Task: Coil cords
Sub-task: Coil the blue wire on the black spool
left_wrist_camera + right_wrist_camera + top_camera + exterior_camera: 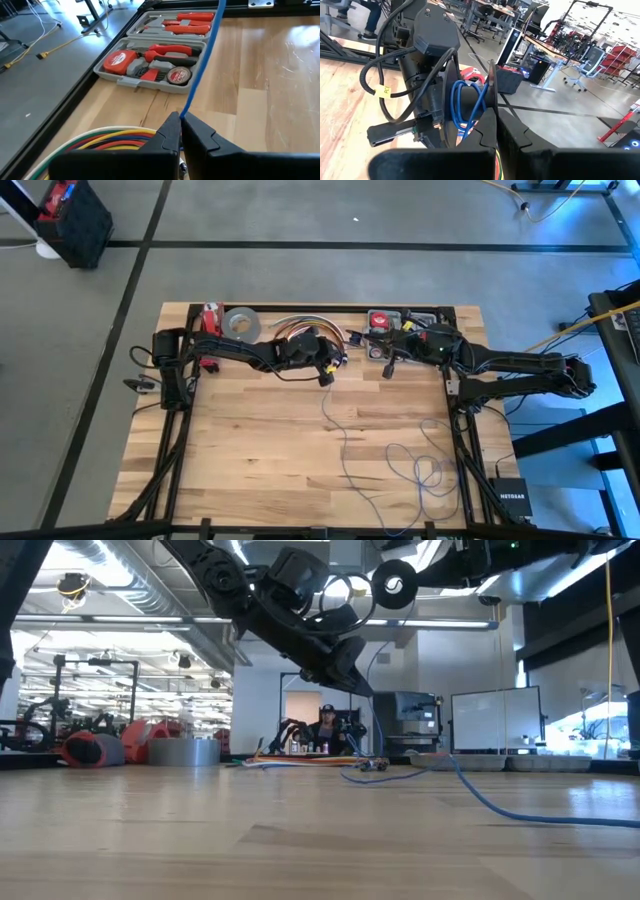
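A thin blue cord (pixel 343 445) runs from my left gripper (pixel 328 376) down to the table and ends in loose loops (pixel 428 470) near the right front. In the low view the cord (pixel 500 805) lies along the tabletop and rises to my left gripper (pixel 358 682), then goes up to a small spool (pixel 395 585). My right gripper (pixel 492 125) is shut at this spool (pixel 470 95), which has several turns of blue cord (pixel 467 107) wound on it. Both grippers are raised above the table's far middle. My left gripper pinches the cord (pixel 186 107) between its two fingertips (pixel 170 131), a single strand, slanting down from above. The cord runs on past the tips toward the far side and hangs below to the table. My right gripper is shut on the spool's thin round flange (pixel 491 92), at its rim. The spool is lifted clear of the table, with its wound cord beside the fingers.
An open grey tool case (pixel 160 55) with red-handled tools lies at the far edge. An arched bundle of orange, red and white cables (pixel 300 328) and a roll of grey tape (pixel 238 322) sit at the far left. The near half of the table (pixel 250 460) is bare wood but for the blue cord.
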